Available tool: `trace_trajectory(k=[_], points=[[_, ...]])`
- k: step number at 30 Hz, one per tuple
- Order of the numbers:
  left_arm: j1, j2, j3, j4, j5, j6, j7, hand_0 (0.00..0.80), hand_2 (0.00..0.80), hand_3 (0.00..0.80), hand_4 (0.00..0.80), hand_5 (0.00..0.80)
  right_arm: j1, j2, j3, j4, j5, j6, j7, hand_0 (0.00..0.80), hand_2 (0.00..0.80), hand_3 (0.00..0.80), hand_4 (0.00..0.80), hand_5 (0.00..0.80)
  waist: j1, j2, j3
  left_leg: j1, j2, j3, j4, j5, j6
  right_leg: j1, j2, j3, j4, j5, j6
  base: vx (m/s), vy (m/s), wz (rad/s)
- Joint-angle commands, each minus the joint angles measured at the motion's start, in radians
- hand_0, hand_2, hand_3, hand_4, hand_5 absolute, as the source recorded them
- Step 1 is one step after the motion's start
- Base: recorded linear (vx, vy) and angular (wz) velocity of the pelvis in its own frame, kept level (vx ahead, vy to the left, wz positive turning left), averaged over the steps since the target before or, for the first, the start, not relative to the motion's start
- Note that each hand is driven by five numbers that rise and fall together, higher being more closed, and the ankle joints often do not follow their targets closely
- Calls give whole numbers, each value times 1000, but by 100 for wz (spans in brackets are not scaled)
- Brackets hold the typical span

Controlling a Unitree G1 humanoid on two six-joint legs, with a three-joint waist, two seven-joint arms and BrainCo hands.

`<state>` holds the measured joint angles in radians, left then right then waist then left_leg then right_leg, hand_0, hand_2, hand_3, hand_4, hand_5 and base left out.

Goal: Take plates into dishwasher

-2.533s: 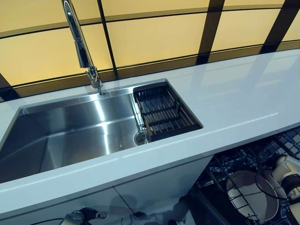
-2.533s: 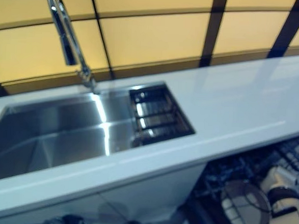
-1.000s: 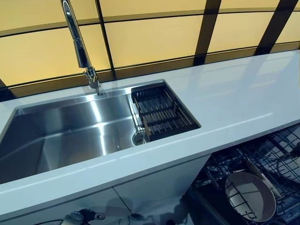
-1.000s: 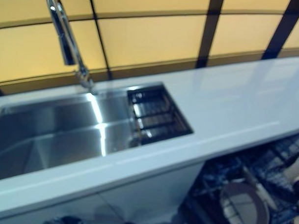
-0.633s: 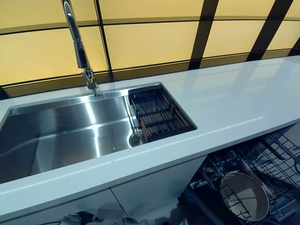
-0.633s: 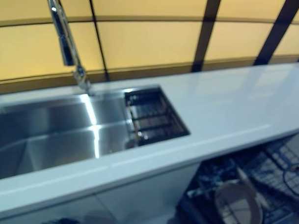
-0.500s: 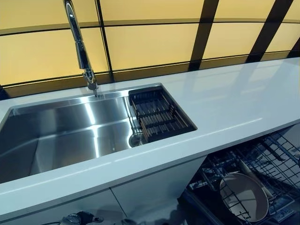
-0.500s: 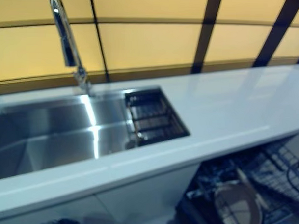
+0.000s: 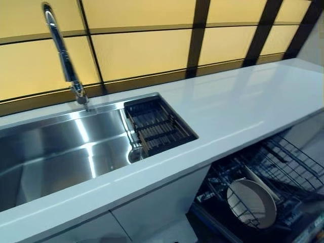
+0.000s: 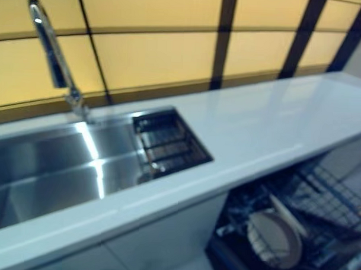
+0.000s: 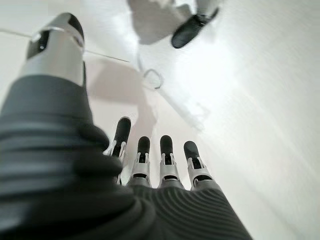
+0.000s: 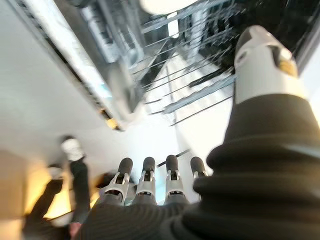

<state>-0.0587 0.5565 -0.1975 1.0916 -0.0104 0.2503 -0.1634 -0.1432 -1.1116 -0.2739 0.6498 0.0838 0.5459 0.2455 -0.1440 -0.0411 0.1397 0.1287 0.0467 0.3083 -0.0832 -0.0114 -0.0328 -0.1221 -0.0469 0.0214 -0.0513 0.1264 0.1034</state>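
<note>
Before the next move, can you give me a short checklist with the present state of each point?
1. Plate stands in the rack: ok.
2. Left hand empty, fingers straight: ok.
3. Right hand empty, fingers straight: ok.
4. Another plate to fetch on the counter or in the sink: not ok, none shows.
5. Plate in the dark basket in the sink: not ok, none shows there.
6. Dishwasher pulled open, free slots beside the plate: ok.
</note>
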Motion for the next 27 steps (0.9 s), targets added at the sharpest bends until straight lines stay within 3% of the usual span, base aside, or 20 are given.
trace_trajectory(k=[1, 4, 5, 8, 10, 15, 22, 26, 27], points=[[-50, 88, 80, 60, 23, 16, -3, 0, 0, 0, 0, 0, -36, -24, 4, -22, 61, -74, -63, 0, 0, 0, 0, 0, 13, 5, -14, -47, -2, -107, -4, 33, 25, 80, -63, 2, 160, -27, 60, -308, -207, -46], [-57, 102, 80, 88, 1, 20, -6, 0, 0, 0, 0, 0, -84, -1, 41, -18, 101, -80, -99, 0, 0, 0, 0, 0, 46, 16, -18, -81, 11, -137, 5, 62, 34, 81, -83, 32, 264, -4, 57, -240, -192, -33], [-64, 108, 80, 91, -3, 17, -5, 0, 0, 0, 0, 0, -105, 21, 54, -13, 115, -80, -129, 0, 0, 0, 0, 0, 70, 13, -21, -114, 11, -169, 21, 75, 37, 117, -86, 73, 290, -3, 51, -291, -258, -38], [-88, 119, 71, 98, -9, 10, -4, 0, 0, 0, 0, 0, -118, 47, 64, 17, 122, -96, -164, 0, 0, 0, 0, 0, 99, -6, -27, -176, -3, -188, 52, 82, 43, 187, -83, 109, 259, -16, 49, -251, -236, -37], [-113, 124, 68, 107, -25, 9, 8, 0, 0, 0, 0, 0, -131, 51, 71, 69, 118, -120, -170, 0, 0, 0, 0, 0, 121, -18, -33, -222, 10, -146, 91, 84, 44, 234, -83, 62, 225, -77, 50, -318, -259, -36], [-155, 113, 52, 124, -40, -11, 29, 0, 0, 0, 0, 0, -157, 11, 56, 147, 141, -151, -186, 0, 0, 0, 0, 0, 135, -21, -8, -296, 42, -118, 159, 85, 22, 235, -61, 7, 192, -181, 16, -263, -151, 33], [-134, 98, 64, 105, -52, -20, 46, 0, 0, 0, 0, 0, -163, -37, 41, 145, 159, -112, -165, 0, 0, 0, 0, 0, 144, -23, 6, -325, 51, -124, 117, 133, -3, 254, -19, 12, 151, -239, -18, -225, -71, 6], [-119, 102, 77, 100, -63, -18, 61, 0, 0, 0, 0, 0, -154, -45, 44, 147, 158, -124, -144, 0, 0, 0, 0, 0, 157, -18, 6, -336, 70, -128, 62, 185, -24, 272, 6, 10, 136, -255, -38, -157, -107, 3], [-107, 106, 85, 97, -72, -19, 64, 0, 0, 0, 0, 0, -160, -49, 57, 145, 152, -125, -133, 0, 0, 0, 0, 0, 166, -12, 9, -350, 84, -125, 28, 221, -39, 283, 25, 9, 126, -259, -49, -140, -113, 7]])
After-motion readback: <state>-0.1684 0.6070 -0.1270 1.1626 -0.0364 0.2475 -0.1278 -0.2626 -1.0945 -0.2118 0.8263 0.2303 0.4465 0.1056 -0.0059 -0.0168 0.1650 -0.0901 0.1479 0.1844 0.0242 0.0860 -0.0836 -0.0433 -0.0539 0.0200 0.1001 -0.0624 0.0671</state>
